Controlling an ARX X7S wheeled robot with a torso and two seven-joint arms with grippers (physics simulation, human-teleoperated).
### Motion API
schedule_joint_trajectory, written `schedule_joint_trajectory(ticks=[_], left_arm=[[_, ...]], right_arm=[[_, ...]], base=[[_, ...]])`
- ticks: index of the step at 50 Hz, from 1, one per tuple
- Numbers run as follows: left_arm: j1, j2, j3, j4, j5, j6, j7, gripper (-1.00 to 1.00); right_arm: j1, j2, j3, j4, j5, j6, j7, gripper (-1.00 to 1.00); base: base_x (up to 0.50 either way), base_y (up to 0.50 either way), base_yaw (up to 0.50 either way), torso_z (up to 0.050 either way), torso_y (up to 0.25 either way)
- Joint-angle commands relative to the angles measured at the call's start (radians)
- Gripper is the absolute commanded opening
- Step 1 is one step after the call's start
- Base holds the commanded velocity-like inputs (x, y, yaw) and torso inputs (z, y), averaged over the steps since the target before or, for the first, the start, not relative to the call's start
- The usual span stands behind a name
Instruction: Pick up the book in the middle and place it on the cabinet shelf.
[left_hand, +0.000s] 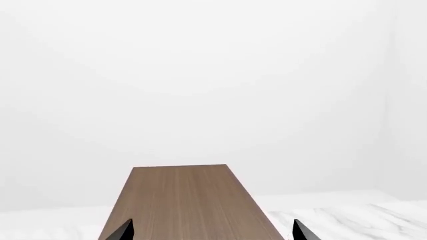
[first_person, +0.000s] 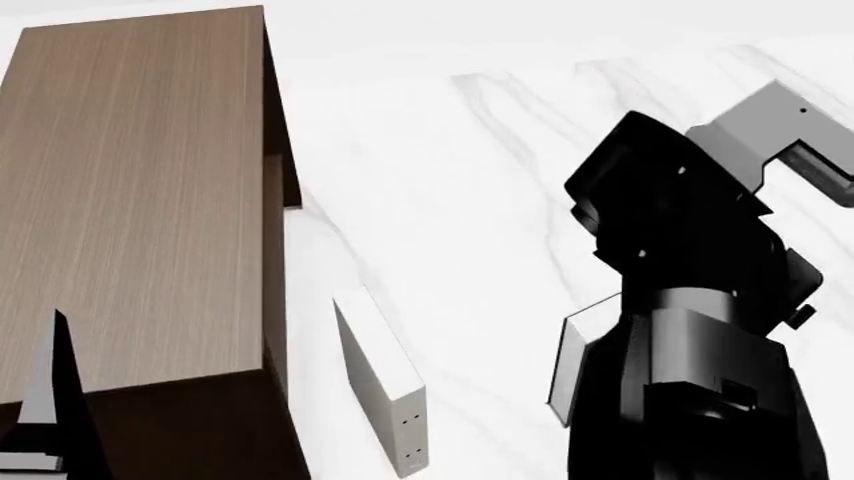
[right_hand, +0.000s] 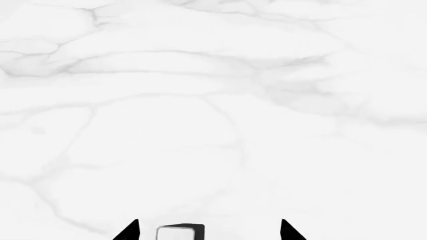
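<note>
The book (right_hand: 179, 233), with a dark cover and white page edges, shows one corner between the spread fingertips of my right gripper (right_hand: 209, 231). The gripper is open and neither tip touches the book. In the head view the book (first_person: 571, 362) stands on the floor, mostly hidden behind my right arm (first_person: 687, 300). The cabinet shelf (first_person: 134, 200) is a tall dark-brown box with a lighter top at the left. My left gripper (left_hand: 213, 232) is open and empty above the cabinet top (left_hand: 183, 200); one of its fingers (first_person: 56, 390) shows in the head view.
A pale off-white book (first_person: 380, 385) with dots on its spine stands on the white marble floor (first_person: 467, 180) between the cabinet and my right arm. A white wall (left_hand: 200, 75) lies beyond the cabinet.
</note>
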Motion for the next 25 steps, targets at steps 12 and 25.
schedule_joint_trajectory(ticks=[12, 25], left_arm=[[-0.004, -0.029, 0.019, -0.007, -0.018, 0.017, -0.031, 1.0], [-0.004, -0.044, 0.017, -0.008, -0.037, 0.028, -0.046, 1.0]], right_arm=[[-0.012, -0.01, 0.088, 0.005, -0.067, 0.049, -0.044, 1.0], [-0.02, -0.023, 0.139, 0.006, -0.141, 0.061, -0.087, 1.0]], base=[[0.0, 0.0, 0.0, 0.0, 0.0], [0.0, 0.0, 0.0, 0.0, 0.0]])
